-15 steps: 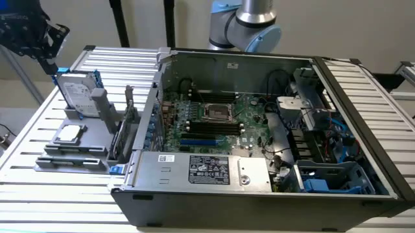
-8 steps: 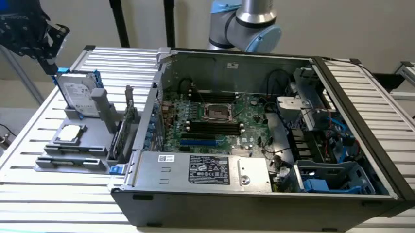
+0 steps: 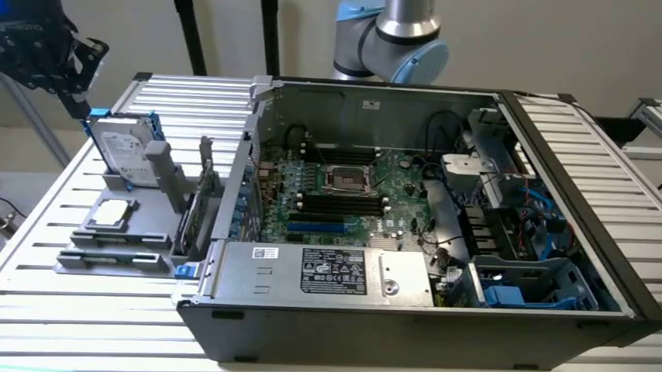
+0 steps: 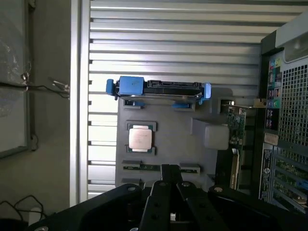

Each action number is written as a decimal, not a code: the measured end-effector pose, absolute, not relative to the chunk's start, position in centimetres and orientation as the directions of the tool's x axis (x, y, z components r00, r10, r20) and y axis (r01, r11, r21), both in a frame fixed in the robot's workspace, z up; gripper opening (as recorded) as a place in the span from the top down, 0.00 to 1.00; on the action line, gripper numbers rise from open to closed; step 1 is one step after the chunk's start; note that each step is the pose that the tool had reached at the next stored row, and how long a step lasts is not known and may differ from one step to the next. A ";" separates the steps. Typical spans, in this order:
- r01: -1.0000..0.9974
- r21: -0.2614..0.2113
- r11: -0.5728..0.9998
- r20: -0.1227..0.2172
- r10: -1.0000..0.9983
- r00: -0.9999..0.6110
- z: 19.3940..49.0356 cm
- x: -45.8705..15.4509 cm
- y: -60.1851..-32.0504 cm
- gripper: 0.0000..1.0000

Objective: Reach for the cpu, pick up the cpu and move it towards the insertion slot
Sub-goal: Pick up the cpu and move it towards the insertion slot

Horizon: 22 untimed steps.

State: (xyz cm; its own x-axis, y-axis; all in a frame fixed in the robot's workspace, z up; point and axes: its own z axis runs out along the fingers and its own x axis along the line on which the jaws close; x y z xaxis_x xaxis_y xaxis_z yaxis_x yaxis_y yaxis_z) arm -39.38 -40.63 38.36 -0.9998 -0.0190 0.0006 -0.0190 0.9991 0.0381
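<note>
Hanging in the upper left of the exterior view, the gripper (image 3: 73, 97) is a dark shape just above the far end of the hard drive (image 3: 126, 151). It touches nothing. In the wrist view the gripper (image 4: 171, 168) looks drawn together at its tip, with nothing held in it.

The cpu (image 3: 112, 213) lies flat in a square recess of a grey holder (image 3: 114, 256) at the exterior view's left. Its pale metal top faces up, and it is well apart from the gripper. The wrist view shows the cpu (image 4: 140, 139) between the gripper and the hard drive (image 4: 159, 89), which stands on edge in the holder (image 4: 178, 139) with blue rails at its ends.

The holder rests on a ribbed metal surface (image 3: 104, 333). Just beside it, toward the exterior view's right, an open computer case (image 3: 414, 310) lies on its side. The insertion slot (image 3: 349, 178) sits on the green board inside, near the middle of the frame, its shiny frame around a dark centre. A joint of the arm (image 3: 398, 39) shows behind the case at the top centre.
</note>
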 end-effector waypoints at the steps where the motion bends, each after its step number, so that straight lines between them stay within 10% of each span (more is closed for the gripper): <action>1: -0.019 0.038 0.999 0.000 -0.019 -1.000 38.3 -39.7 -40.6 0.89; 18: -0.019 0.038 0.999 0.000 -0.019 -1.000 37.5 -43.5 -39.2 0.89; 22: -0.019 0.038 0.999 0.000 -0.019 -1.000 37.4 -43.4 -39.2 0.76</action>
